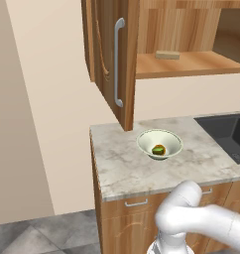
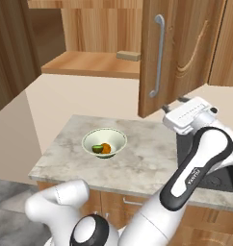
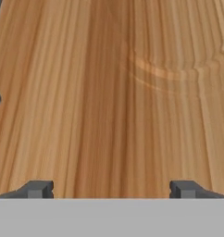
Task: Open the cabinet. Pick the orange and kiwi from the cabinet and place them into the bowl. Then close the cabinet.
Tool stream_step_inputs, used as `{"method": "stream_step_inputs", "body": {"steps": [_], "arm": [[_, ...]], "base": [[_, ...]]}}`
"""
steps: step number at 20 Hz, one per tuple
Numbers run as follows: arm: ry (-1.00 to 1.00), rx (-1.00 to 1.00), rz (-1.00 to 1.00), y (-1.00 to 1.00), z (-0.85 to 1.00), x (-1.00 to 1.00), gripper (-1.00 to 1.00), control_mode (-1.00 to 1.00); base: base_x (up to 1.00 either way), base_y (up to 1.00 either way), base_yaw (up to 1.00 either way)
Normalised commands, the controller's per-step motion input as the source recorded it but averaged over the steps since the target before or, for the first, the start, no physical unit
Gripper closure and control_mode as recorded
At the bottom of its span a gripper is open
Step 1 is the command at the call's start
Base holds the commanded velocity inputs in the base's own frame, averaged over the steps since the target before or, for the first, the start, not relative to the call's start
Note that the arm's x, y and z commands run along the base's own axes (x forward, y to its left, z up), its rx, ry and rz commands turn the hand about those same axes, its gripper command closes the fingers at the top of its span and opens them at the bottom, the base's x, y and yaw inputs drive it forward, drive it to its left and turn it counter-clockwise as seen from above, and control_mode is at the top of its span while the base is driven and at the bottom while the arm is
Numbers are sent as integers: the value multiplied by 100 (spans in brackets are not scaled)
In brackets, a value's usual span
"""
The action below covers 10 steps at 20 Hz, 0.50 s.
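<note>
The cabinet (image 1: pixel 186 64) is seen standing open, a tan block (image 1: pixel 167 55) lying on its shelf. On the counter (image 1: pixel 122 168) below, the bowl (image 1: pixel 159 144) holds the kiwi (image 2: pixel 97 149) and the orange (image 2: pixel 106 148). Farther right, the gripper (image 3: pixel 111 190) is held spread wide and empty, facing the right door (image 2: pixel 186 53).
</note>
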Motion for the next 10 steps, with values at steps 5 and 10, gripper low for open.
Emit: {"method": "stream_step_inputs", "body": {"steps": [5, 10], "arm": [[1, 0, -20, 19, 18, 27, -100, -100], [1, 0, -18, 11, 24, 40, -100, -100]], "base": [[0, 0, 0], [0, 0, 0]]}}
